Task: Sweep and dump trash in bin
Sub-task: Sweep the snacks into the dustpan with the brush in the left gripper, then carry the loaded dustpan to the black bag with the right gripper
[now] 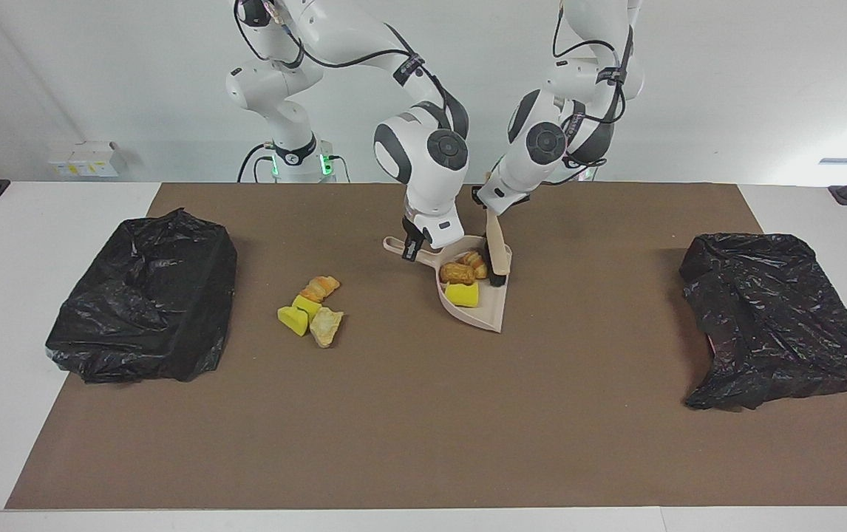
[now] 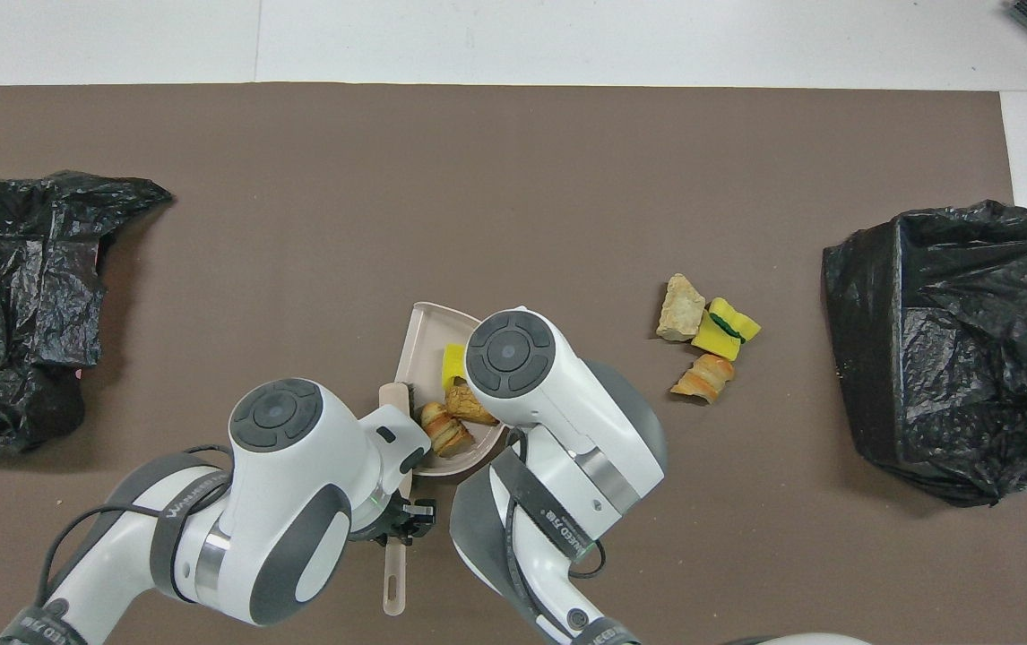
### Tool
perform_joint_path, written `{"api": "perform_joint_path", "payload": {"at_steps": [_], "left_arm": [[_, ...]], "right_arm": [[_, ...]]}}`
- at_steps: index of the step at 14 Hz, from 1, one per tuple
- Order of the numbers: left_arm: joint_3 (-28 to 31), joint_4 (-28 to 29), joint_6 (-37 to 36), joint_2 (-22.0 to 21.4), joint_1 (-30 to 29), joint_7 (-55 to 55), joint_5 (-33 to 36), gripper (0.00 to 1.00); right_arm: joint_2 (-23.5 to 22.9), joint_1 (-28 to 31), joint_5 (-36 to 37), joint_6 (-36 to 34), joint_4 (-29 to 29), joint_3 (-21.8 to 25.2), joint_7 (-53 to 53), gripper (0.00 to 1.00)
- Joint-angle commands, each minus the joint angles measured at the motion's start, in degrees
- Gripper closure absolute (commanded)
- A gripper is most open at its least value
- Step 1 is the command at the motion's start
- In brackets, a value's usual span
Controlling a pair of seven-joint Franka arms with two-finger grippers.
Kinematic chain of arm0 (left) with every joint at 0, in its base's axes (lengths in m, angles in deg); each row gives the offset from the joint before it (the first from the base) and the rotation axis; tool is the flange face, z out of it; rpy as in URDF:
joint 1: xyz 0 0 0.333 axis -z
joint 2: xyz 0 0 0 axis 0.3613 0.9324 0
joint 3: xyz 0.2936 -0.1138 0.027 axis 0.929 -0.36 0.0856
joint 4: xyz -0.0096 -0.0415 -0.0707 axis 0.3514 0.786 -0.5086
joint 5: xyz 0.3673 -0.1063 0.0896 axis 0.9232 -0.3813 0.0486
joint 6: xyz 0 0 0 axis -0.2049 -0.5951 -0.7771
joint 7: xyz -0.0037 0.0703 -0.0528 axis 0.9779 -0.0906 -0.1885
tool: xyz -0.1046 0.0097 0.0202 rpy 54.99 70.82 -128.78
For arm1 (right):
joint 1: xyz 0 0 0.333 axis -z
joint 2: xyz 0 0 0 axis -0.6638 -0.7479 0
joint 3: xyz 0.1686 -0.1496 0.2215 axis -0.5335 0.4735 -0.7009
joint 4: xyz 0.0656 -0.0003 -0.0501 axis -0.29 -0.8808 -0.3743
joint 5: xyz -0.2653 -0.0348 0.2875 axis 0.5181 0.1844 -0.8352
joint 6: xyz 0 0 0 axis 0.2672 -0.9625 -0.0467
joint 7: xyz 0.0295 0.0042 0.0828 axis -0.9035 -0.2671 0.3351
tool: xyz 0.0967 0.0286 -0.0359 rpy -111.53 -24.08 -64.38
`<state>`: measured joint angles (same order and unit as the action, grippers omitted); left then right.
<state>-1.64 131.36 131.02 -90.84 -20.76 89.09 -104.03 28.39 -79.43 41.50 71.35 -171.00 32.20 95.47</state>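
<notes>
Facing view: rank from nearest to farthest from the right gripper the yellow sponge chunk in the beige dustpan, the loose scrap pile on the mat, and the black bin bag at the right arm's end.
From the right gripper, on the dustpan handle:
1. Yellow sponge chunk, in the beige dustpan.
2. Loose scrap pile, on the mat toward the right arm's end.
3. Black bin bag, at the right arm's end.

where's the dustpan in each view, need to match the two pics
Facing view: the dustpan lies near the middle of the mat, just below the two grippers, mouth toward the left arm's end.
Overhead view: the dustpan sits at the centre, partly under the right arm's wrist.
Shared landmark: the yellow sponge chunk inside it, beside the bread lumps.
</notes>
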Motion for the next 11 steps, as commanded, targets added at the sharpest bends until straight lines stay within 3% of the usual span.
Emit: {"api": "perform_joint_path", "payload": {"at_steps": [1, 6, 8, 11], "left_arm": [[0.3, -2.2, -2.5, 0.2, -5.7, -1.0, 2.9, 1.0], [0.2, -2.7, -3.0, -0.1, -12.8, -2.4, 9.1, 1.0], [-0.1, -2.0, -2.6, -0.6, -11.8, -1.6, 9.1, 1.0], [-0.2, -1.8, -2.2, -1.2, -4.8, 4.2, 8.5, 1.0]], "right_arm": [[1.1, 0.5, -0.2, 0.3, -1.1, -0.3, -1.6, 1.0], [9.3, 6.4, -0.2, -3.9, -1.1, -0.3, 2.0, 1.0], [13.7, 11.5, -0.2, -8.2, -0.8, -0.3, 7.1, 1.0], [20.6, 19.2, -0.1, -14.6, -0.8, 0.1, 13.2, 1.0]]}}
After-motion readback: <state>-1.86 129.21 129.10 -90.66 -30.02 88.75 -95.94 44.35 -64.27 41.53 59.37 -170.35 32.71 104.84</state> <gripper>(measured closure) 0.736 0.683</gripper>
